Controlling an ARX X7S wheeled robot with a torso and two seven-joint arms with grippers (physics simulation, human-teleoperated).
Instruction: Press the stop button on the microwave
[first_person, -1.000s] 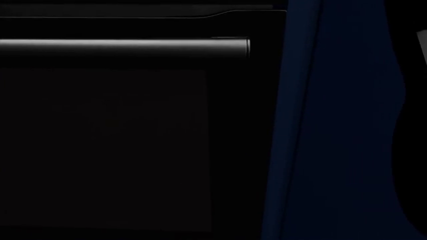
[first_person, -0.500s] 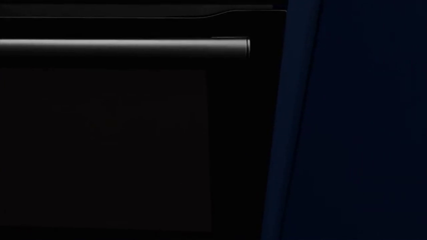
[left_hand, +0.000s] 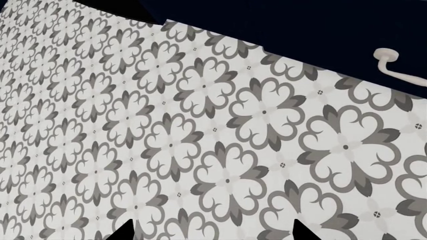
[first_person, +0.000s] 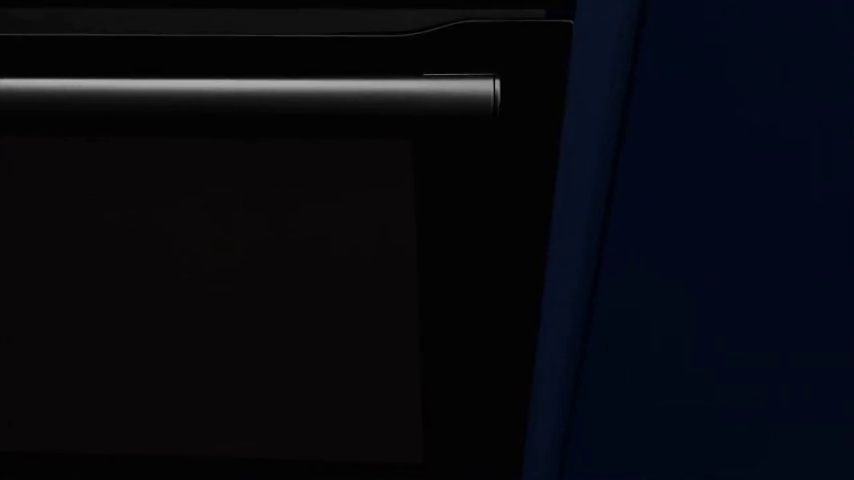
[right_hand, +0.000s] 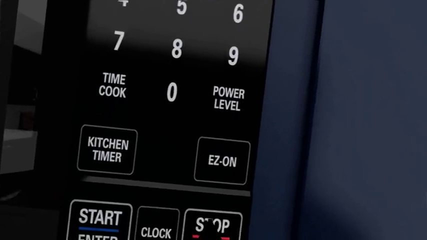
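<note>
The right wrist view shows the microwave's black control panel (right_hand: 173, 92) up close, with number keys and the KITCHEN TIMER, EZ-ON, START and CLOCK keys. The STOP button (right_hand: 230, 224) sits at the panel's lower right corner. My right gripper (right_hand: 212, 232) shows as one dark tip over the middle of the word STOP, fingers together, at or very near the button's face. My left gripper (left_hand: 213, 235) is open and empty, with its two dark fingertips (left_hand: 127, 233) far apart over patterned floor tiles. Neither gripper shows in the head view.
The head view is filled by a dark appliance door (first_person: 214, 300) with a horizontal bar handle (first_person: 254, 92), and a dark blue cabinet side (first_person: 707, 250) to its right. That blue side also borders the panel (right_hand: 360, 125). A white handle (left_hand: 393, 62) shows on a dark cabinet.
One second ago a black shape and a grey sliver showed at the head view's right edge. Both are gone now. The door and handle have not moved.
</note>
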